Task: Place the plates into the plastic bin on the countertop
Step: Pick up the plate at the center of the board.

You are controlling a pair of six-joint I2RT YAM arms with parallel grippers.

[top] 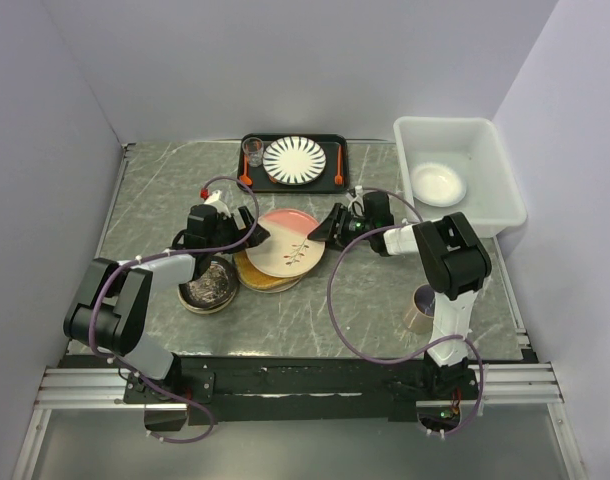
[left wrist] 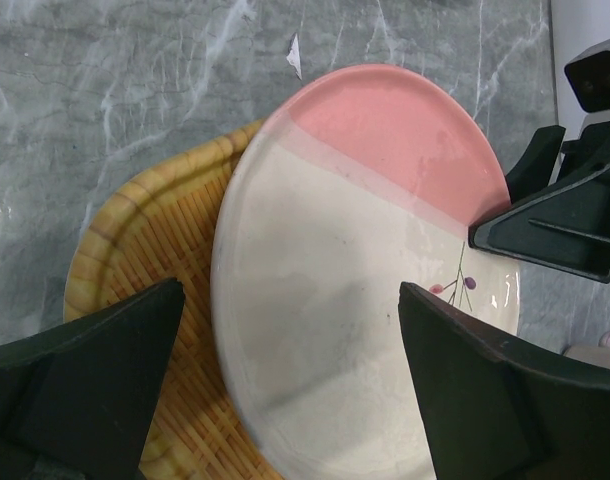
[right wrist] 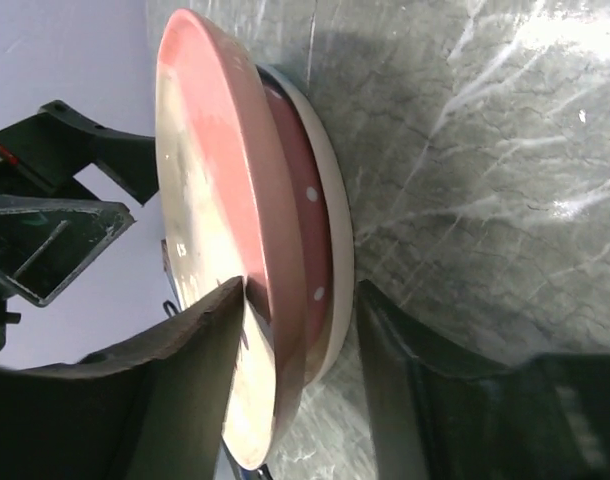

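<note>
A pink-and-cream plate with a leaf sprig (top: 283,243) tops a stack at the middle of the countertop (top: 365,300). A tan woven plate (top: 257,280) lies under it, and a dark brown patterned plate (top: 207,287) lies to the left. My left gripper (top: 247,238) is open, and its jaws span the top plate's left part (left wrist: 345,260). My right gripper (top: 325,228) is half open and closing and straddles the right rim of the top plate (right wrist: 210,190) and a pink dotted plate (right wrist: 310,230) beneath it. One finger (right wrist: 185,380) rests on the top face. The plastic bin (top: 485,160) at the back right holds a white plate (top: 437,183).
A black tray (top: 330,180) at the back holds a striped plate (top: 294,159), a glass (top: 253,151) and orange utensils. A brown cup (top: 422,308) stands near the right arm's base. Walls close in on the left, back and right.
</note>
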